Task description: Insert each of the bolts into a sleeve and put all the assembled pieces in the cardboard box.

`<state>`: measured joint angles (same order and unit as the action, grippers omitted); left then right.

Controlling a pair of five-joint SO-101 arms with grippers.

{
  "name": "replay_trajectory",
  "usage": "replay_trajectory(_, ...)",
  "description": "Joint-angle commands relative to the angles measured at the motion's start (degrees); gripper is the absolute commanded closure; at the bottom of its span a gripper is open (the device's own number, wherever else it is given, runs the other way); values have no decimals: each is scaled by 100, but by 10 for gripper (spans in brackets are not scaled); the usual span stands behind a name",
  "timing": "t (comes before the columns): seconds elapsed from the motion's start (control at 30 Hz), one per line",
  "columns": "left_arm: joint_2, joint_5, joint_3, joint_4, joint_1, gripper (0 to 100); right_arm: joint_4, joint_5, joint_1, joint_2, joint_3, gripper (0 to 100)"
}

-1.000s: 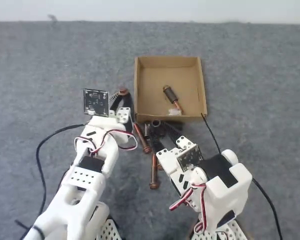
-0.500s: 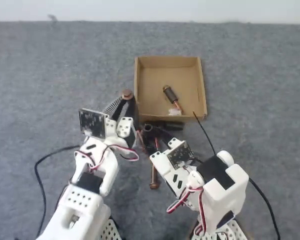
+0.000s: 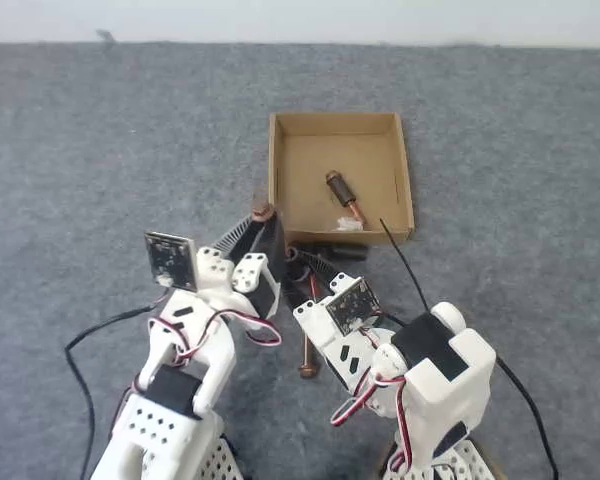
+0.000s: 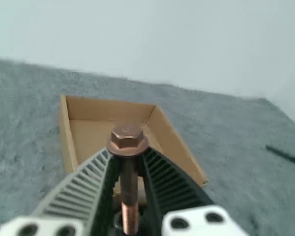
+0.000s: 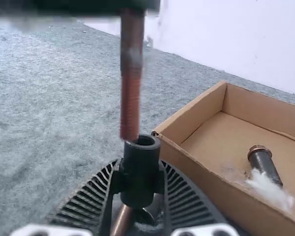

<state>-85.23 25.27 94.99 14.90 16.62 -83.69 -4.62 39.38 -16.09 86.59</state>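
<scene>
On my left, the left claw (image 4: 128,164) was clenched on a copper-coloured hex-headed metal bolt (image 4: 127,142), pinched just under the head with the threaded shank hanging straight down. Next along, the right claw (image 5: 137,187) was grasping a short black tubular sleeve (image 5: 140,167) upright, mouth up. The bolt's tip sat right at the rim of that mouth, a touch off centre, and I could not tell whether it had entered. Both parts looked rigid and fairly hefty for their size. Smooth metal will slip or swivel between ribbed pads, so I judged the hold near the head right for the bolt, and a grip round the sleeve's middle best for keeping it plumb. A second copper-coloured bolt (image 3: 307,352) lay loose on the grey carpet (image 3: 100,130) between the arms, with another black sleeve (image 3: 338,251) just beside the box wall. Further right, the open brown cardboard box (image 3: 273,170) held one assembled piece (image 3: 344,198)
</scene>
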Motion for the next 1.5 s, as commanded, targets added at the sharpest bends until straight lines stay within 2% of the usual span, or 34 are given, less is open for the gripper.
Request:
replay_trajectory(0.0, -149, 44, 136, -352, -158, 987, -40, 62, 40, 295, -70, 993)
replay_trajectory(0.53, -114, 44, 189, -316, -114, 987, -48, 62, 180, 347, 114, 993)
replay_trajectory(0.67, -114, 44, 189, -158, -114, 987, -330, 62, 189, 338, 220, 993)
replay_trajectory(1.47, -141, -18, 189, 527, 255, 987, -312, 0, 180, 303, 246, 993)
